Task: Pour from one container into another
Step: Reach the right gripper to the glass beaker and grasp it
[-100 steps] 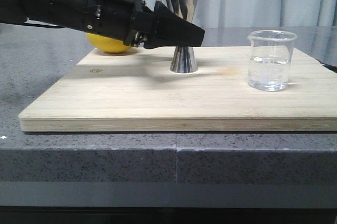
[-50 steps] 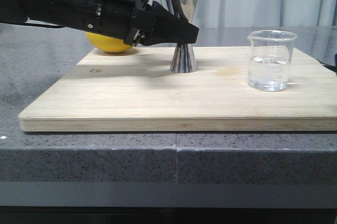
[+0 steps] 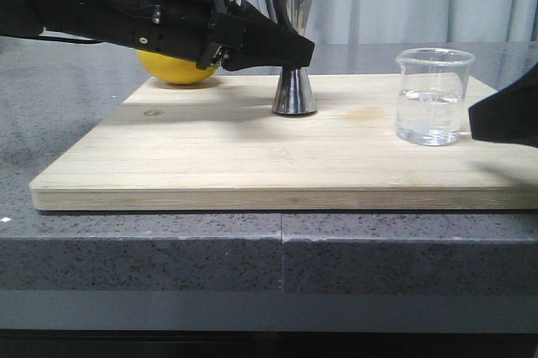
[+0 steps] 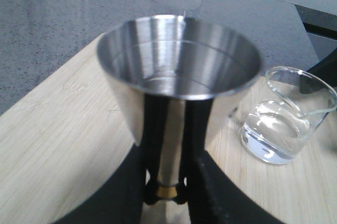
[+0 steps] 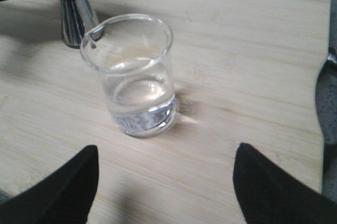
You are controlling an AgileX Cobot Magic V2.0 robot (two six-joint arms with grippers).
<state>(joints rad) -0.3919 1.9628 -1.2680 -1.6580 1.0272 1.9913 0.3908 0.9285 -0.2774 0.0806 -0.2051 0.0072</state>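
While our left gripper (image 3: 290, 49) is clamping the waist of the steel jigger (image 3: 292, 39) from the left side of the bamboo board (image 3: 210, 156), we are steadying the receiving vessel. In the left wrist view both fingers (image 4: 197, 145) are pressing against the narrow neck just above the gold band (image 4: 167, 191), so the jaws are closed down to the width of that neck and are gripping the jigger. Its base is resting on the board, upright, with the open upper cone (image 4: 179, 56) looking empty. Behind our left arm a yellow lemon (image 3: 172, 68) is sitting at the board's far edge.

Moving rightward, the glass beaker (image 3: 432, 96) is standing upright on the board, well apart from the jigger, holding clear liquid to about half its height. Our right gripper (image 5: 166, 182) is reaching in from the right edge, its jaws spread wide and holding nothing; the beaker is lying ahead of the fingertips (image 5: 73, 176), not yet between them.

We are judging this to be the approach to the beaker, with no pouring begun. Next we are needing to advance the right gripper until the fingers are flanking the beaker's wall, close gently on the slippery glass, lift it, carry it over the jigger's mouth and tilt it with the pouring lip (image 5: 93, 36) leading.
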